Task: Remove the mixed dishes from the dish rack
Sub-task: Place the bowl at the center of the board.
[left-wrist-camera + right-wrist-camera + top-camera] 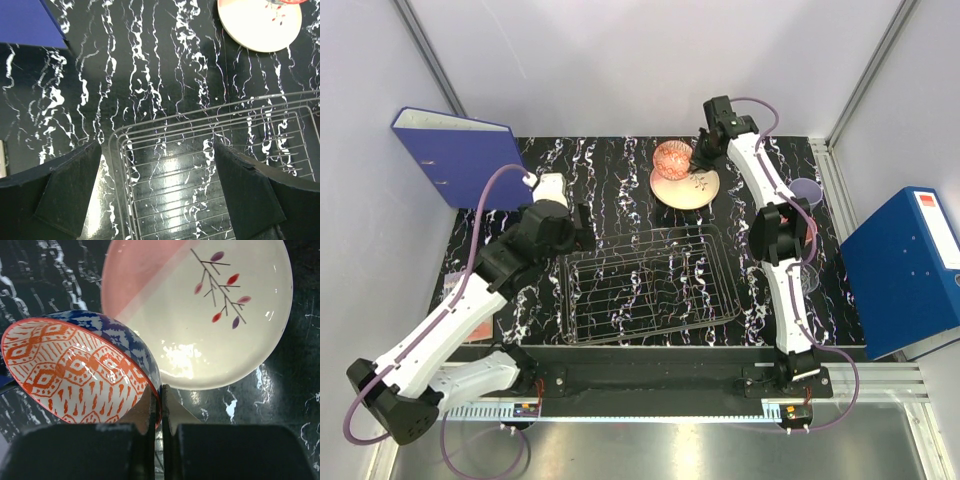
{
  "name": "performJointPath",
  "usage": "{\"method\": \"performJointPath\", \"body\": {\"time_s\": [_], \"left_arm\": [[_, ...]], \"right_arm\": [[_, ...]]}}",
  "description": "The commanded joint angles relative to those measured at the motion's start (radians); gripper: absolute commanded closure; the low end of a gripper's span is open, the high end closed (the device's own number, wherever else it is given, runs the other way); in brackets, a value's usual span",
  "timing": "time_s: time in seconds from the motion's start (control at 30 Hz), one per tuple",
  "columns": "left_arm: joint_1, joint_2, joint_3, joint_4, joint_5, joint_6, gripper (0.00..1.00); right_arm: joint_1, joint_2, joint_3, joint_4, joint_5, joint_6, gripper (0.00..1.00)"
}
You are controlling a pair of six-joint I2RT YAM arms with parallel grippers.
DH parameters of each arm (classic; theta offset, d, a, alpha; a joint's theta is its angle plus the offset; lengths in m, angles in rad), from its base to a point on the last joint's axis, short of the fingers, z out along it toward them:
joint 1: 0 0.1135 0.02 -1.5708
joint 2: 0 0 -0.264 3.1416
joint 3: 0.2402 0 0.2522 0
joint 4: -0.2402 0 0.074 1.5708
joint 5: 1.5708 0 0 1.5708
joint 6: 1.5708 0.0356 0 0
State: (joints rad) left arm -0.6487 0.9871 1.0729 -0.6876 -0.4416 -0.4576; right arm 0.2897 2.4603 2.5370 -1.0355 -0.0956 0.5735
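Observation:
The dish rack (650, 285) of thin dark wire lies mid-table with nothing in it. Behind it a pale pink plate (688, 187) with a twig print lies flat. My right gripper (696, 166) is shut on the rim of the small bowl (672, 158), blue-and-white outside and orange-patterned inside. In the right wrist view the bowl (80, 372) hangs tilted at the left edge of the plate (210, 315), its rim pinched in my right gripper (160, 407). My left gripper (157, 192) stands wide open over the far left corner of the rack (200, 165). A lavender cup (804, 190) stands at the right.
A blue binder (455, 155) lies at the back left corner, and another blue binder (905, 270) sits off the table's right edge. White walls enclose the black marbled table (610, 170) on three sides.

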Motion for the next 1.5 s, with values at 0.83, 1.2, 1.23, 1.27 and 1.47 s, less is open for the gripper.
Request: {"method": "performJointPath", "body": {"time_s": [0.83,1.2,1.23,1.27,1.47], "left_arm": [[0.003,0.071,-0.082,0.112,0.081,-0.038,0.01],[0.003,0.059,-0.08,0.114,0.067,-0.033,0.01],[0.003,0.053,-0.08,0.114,0.066,-0.032,0.01],[0.003,0.05,-0.08,0.112,0.064,-0.03,0.01],[0.003,0.025,-0.085,0.119,0.059,-0.03,0.01]], "right_arm": [[-0.06,0.109,-0.053,0.075,-0.013,0.012,0.86],[-0.06,-0.051,-0.064,0.112,-0.055,0.037,0.31],[-0.058,-0.078,-0.067,0.123,-0.065,0.04,0.29],[-0.058,-0.154,-0.101,0.144,-0.076,0.046,0.28],[0.061,-0.696,-0.632,0.578,-0.017,0.031,0.23]]}}
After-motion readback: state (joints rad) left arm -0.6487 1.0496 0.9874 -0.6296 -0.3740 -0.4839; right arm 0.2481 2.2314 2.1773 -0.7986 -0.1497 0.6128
